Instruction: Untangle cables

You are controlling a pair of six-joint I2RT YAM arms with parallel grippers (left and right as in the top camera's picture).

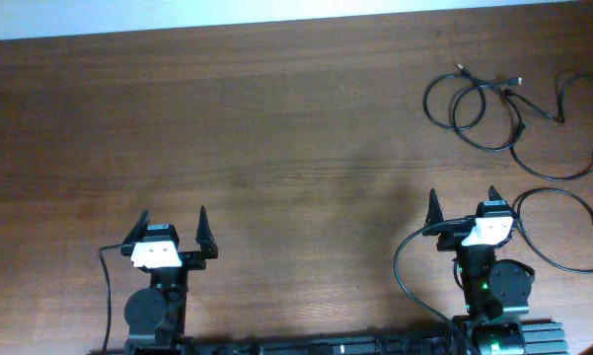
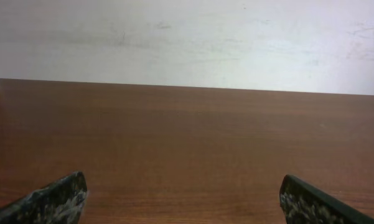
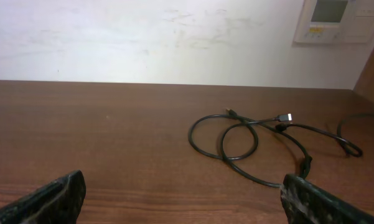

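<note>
I have both tools spread wide, holding nothing: the left gripper [image 1: 174, 215] and the right gripper [image 1: 462, 197] sit over the bare wooden table [image 1: 276, 118]. The cables [image 1: 493, 108] lie in loose overlapping loops ahead of the right gripper and slightly to its right, well apart from it, farther still from the left one

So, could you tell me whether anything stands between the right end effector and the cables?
Nothing visible does: only bare table lies between the open right end effector and the looped cables ahead of it, slightly to its right.
</note>
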